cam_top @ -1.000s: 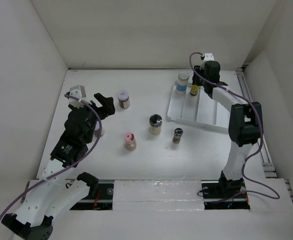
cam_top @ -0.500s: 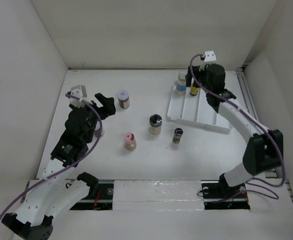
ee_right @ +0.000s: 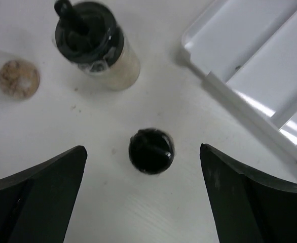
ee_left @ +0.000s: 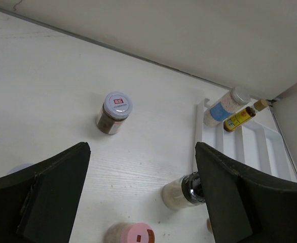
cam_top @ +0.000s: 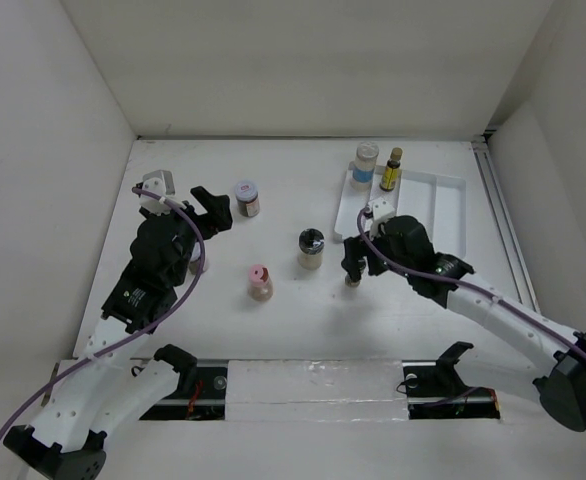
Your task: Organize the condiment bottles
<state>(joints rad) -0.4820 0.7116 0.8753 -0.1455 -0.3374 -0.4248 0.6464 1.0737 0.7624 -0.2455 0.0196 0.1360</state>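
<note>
- The blue-labelled, white-lidded jar point(cam_top: 365, 163) and the slim amber bottle with the yellow label point(cam_top: 391, 171) stand upright just beside each other. They are at the far left end of the white ridged plastic tray point(cam_top: 435, 203), the jar on the left.
- The other five bottles are on the white table point(cam_top: 273, 160), outside the tray.
- The small dark-capped bottle point(ee_right: 151, 151) stands just off the tray's near left corner. On the right wrist view I look straight down on its round black cap.
- My right gripper point(cam_top: 356, 262) hangs over that small bottle with its claw spread wide. One finger is on each side, and neither touches the bottle.
- The black-lidded jar point(cam_top: 311, 248), with pale contents behind clear glass, stands near the small bottle's left. It is the closest neighbour to the right gripper's left-hand finger.
- The pink-capped bottle point(cam_top: 259, 281) sits further left and a little nearer to me, well apart from the black-lidded jar.
- The jar with the red-and-white top point(cam_top: 246, 196) stands further back on the left half of the table, with dark contents showing under its lid.
- My left gripper point(cam_top: 211, 205) is held above the table just left of that red-and-white-topped jar. Its claw is parted, with nothing between the fingers.
</note>
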